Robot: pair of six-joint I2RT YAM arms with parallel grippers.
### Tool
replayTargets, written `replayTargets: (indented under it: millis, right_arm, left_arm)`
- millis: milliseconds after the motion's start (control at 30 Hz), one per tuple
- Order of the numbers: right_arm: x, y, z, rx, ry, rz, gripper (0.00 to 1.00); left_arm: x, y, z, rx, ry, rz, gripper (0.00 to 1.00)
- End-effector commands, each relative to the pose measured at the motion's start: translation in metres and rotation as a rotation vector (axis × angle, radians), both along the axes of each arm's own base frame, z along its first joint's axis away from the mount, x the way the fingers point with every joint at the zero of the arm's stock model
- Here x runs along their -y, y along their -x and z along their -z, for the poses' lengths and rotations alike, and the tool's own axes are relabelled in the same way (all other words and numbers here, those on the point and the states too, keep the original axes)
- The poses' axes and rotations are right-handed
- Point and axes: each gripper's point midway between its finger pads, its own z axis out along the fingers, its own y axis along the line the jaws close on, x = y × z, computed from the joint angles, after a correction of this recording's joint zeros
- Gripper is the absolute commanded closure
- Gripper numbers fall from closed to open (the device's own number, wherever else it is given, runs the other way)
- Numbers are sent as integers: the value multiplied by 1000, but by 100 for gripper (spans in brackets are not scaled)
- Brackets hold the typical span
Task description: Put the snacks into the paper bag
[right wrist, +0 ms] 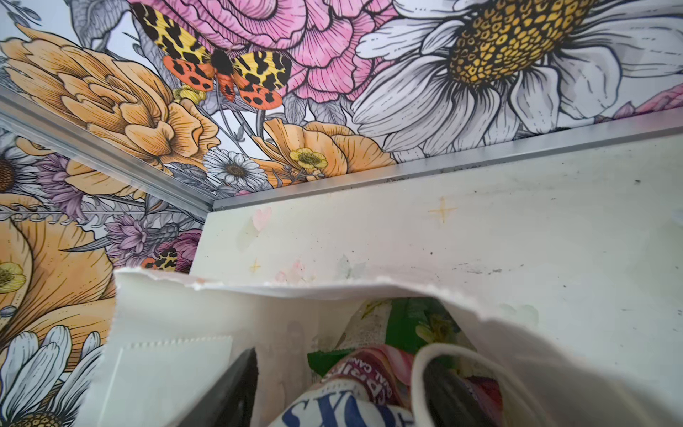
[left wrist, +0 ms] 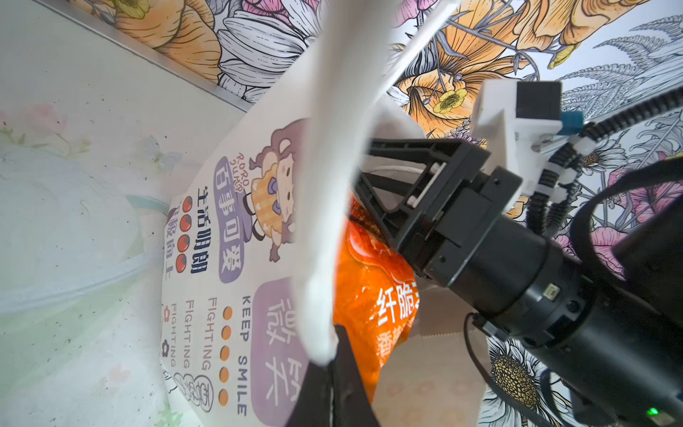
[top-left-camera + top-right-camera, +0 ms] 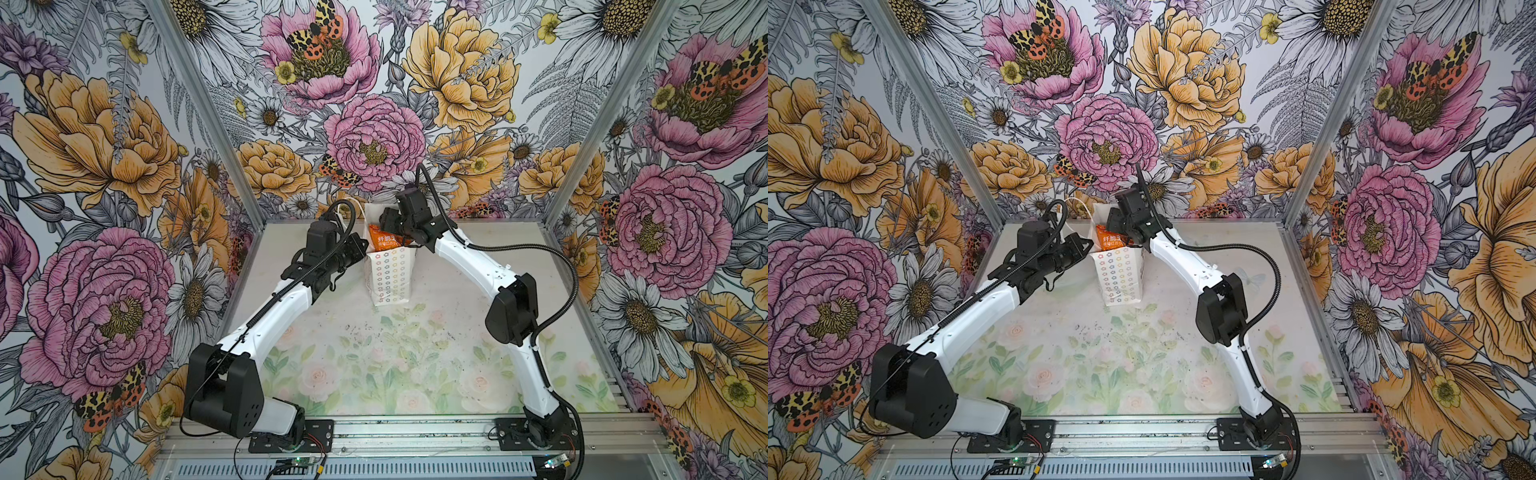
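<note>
The paper bag is stood upright on the worktop, and nothing else is laid on it. Its rim on the left side is pinched by the left hand, whose jaws are fully closed on the paper. This is judged to be a steadying grip, so that the mouth is held open and the bag is not tipped while it is filled.

The left arm is stretched low and forward, its wrist laid almost level beside the bag's top. The right arm is arched high and bent down at the wrist, so that the right hand is dipped into the bag's mouth from above. Its fingers are seen standing apart — whether anything is clamped between them cannot be told.

An orange packet is propped in the mouth against the bag's near wall, half above the rim, touching that hand. Deeper inside the bag, a "FOX'S" packet and green packets are seen already stowed.
</note>
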Motion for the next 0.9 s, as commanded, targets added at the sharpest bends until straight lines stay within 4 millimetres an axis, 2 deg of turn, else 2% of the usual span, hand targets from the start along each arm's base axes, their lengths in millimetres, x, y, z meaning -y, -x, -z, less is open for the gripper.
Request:
replayTargets:
  millis: [0, 633, 867]
  right_arm:
    - [0, -1, -59, 135, -112, -37, 37]
    - [0, 11, -115, 318, -271, -161, 37]
    - [3, 14, -126, 341, -311, -191, 37]
  left_arm:
    - [-2, 9, 8, -32, -10, 9, 99]
    - [-6, 10, 8, -35, -19, -5, 100]
    - [-5, 9, 8, -36, -19, -3, 100]
